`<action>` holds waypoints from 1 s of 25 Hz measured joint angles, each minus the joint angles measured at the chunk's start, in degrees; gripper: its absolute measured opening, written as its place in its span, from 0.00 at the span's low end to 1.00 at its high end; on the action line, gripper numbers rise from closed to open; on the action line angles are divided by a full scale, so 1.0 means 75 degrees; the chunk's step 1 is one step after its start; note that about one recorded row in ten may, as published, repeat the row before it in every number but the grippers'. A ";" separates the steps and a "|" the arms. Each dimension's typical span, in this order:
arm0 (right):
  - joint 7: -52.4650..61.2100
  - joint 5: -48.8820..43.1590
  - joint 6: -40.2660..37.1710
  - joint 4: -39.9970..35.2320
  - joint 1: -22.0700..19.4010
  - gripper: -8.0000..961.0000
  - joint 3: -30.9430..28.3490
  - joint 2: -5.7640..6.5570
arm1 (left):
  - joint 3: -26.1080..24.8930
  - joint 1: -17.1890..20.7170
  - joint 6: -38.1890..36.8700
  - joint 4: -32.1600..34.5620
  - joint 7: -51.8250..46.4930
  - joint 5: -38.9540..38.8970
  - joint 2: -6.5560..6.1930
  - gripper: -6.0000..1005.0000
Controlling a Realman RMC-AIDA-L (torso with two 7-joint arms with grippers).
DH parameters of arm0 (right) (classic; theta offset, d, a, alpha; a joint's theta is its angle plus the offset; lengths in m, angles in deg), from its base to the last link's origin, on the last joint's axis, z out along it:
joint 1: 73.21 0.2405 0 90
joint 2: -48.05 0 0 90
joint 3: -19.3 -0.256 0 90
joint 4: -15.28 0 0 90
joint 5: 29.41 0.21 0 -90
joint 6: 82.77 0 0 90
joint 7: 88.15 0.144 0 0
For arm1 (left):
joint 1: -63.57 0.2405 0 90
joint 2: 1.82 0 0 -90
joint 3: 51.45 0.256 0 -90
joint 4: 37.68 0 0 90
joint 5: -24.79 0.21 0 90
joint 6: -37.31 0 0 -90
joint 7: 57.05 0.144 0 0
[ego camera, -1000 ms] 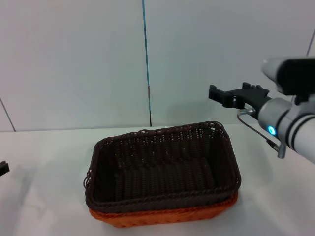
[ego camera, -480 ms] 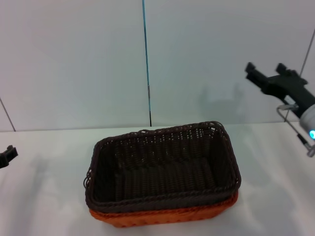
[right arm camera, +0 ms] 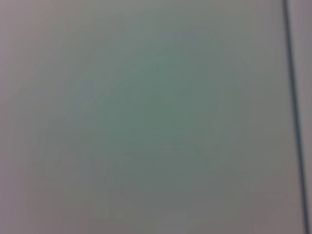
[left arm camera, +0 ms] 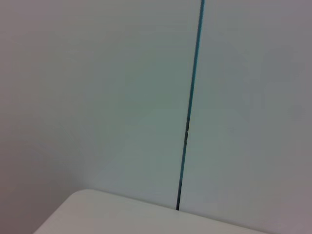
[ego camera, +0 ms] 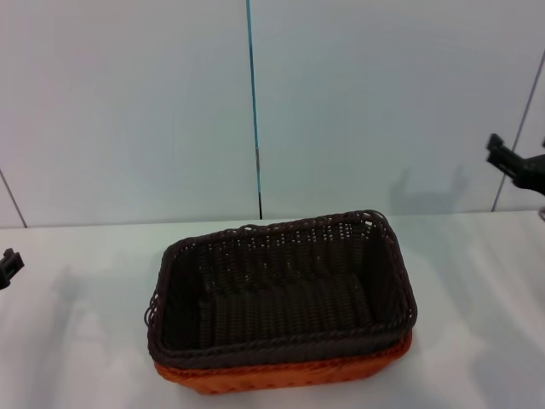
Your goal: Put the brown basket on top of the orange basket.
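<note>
In the head view the brown basket [ego camera: 281, 294] sits nested in the orange basket [ego camera: 294, 375], near the table's front middle. Only a strip of orange shows under the brown rim, along the front and at the right corner. Neither gripper touches the baskets. My right gripper [ego camera: 518, 166] is raised at the far right edge of the view, well apart from them and mostly cut off. A small piece of my left gripper [ego camera: 8, 266] shows at the far left edge, low by the table. The wrist views show only the wall and, in the left one, a bit of the table.
The white table [ego camera: 77, 341] spreads out on both sides of the baskets. A pale wall with a thin blue vertical seam [ego camera: 253, 102] stands behind. In the left wrist view a table corner [left arm camera: 87, 214] meets that wall.
My right gripper has drawn away up and to the right, from just beside the baskets' far right corner to the view's edge. The left gripper shifted slightly at the left edge. The baskets stayed put.
</note>
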 joint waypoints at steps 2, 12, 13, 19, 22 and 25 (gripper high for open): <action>0.0002 -0.0118 0.0081 0.0003 -0.0097 0.98 -0.0227 -0.0004 | 0.0002 0.0011 -0.0040 0.0020 -0.0035 -0.0027 0.0011 0.93; -0.0050 -0.0944 -0.0280 0.0002 -0.0250 0.98 -0.1206 -0.0008 | 0.0576 0.0071 -0.0653 0.0359 -0.0491 -0.0047 0.0041 0.93; -0.0049 -0.1106 -0.0281 0.0007 -0.0249 0.98 -0.1251 -0.0014 | 0.0576 0.0071 -0.0653 0.0359 -0.0491 -0.0047 0.0041 0.93; -0.0044 -0.1238 -0.0359 -0.0042 -0.0059 0.98 -0.1416 -0.0015 | 0.1029 0.0072 -0.1032 0.0363 -0.0632 -0.0010 0.0037 0.93; -0.0044 -0.1246 -0.0521 -0.0054 0.0006 0.98 -0.1479 -0.0002 | 0.1345 0.0090 -0.1540 0.0358 -0.0644 0.0002 0.0030 0.93; 0.0103 -0.1210 -0.0679 -0.0012 0.0008 0.98 -0.1582 0.0002 | 0.1927 0.0185 -0.2396 0.0298 -0.0722 0.0011 0.0002 0.93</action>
